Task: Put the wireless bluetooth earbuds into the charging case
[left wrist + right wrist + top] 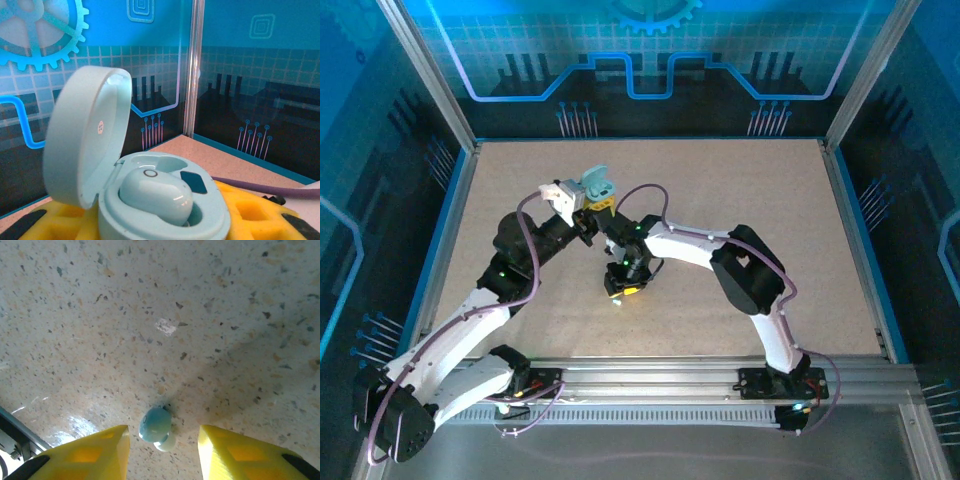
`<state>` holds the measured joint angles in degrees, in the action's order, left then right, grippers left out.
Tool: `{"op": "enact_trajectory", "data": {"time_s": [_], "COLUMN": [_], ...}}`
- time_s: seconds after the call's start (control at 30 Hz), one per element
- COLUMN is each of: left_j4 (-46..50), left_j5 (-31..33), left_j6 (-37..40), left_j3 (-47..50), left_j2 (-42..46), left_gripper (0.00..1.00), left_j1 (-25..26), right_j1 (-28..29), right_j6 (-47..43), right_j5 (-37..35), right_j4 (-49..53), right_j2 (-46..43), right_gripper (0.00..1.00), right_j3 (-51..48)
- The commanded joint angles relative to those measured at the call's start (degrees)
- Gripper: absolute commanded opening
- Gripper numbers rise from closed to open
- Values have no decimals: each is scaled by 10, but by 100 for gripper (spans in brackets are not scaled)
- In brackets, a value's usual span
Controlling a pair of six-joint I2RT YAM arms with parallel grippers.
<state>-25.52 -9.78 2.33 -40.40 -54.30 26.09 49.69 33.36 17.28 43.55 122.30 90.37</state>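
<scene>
Arm bases sit at the near table (750, 200) edge. Just beyond them, near mid-table, the right gripper (623, 288) points down at a slant at the surface. Its wrist view shows its yellow fingertips (107, 447) spread apart, with the loose earbud (156, 426) lying on the speckled top in the gap between them, clear space on both sides, neither pad touching it. The bud's blue rounded body is on the far side and its paler tip on the near side, so the long axis runs roughly toward the gripper, leaning slightly right at the tip end. Farther out, the left gripper (595, 203) is raised off the table and clamped on the charging case (205, 220), a yellow pad on each side of the base. The lid (85, 145) is hinged open and stands up on the left. The seated earbud (155, 194) lies in the nearer well, its long axis across the case; a dark contact pad (193, 181) shows beside it.
</scene>
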Motion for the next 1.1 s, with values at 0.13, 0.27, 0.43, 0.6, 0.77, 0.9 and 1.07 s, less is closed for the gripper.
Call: {"op": "enact_trajectory", "data": {"time_s": [0.13, 0.27, 0.43, 0.6, 0.77, 0.9, 1.07], "left_j4": [-4, -5, -6, -6, -5, -2, -2], "left_j5": [8, 9, 8, 9, 8, 8, 8], "left_j6": [12, 10, 6, 5, 3, 4, 3], "left_j3": [-12, -12, -13, -15, -17, -19, -21], "left_j2": [7, 4, 0, -1, -3, -3, -7], "left_gripper": [34, 34, 34, 34, 34, 34, 34], "left_j1": [-3, -3, -4, -4, -3, -3, -3], "right_j1": [17, 22, 27, 32, 35, 35, 23], "right_j6": [-5, -9, -15, -22, -35, -51, -67], "right_j5": [-5, -8, -27, -49, -62, -88, -100], "right_j4": [38, 45, 66, 81, 97, 114, 116], "right_j2": [31, 41, 55, 61, 55, 32, -15], "right_gripper": [41, 39, 36, 31, 28, 28, 26], "right_j3": [36, 51, 68, 80, 85, 74, 27]}}
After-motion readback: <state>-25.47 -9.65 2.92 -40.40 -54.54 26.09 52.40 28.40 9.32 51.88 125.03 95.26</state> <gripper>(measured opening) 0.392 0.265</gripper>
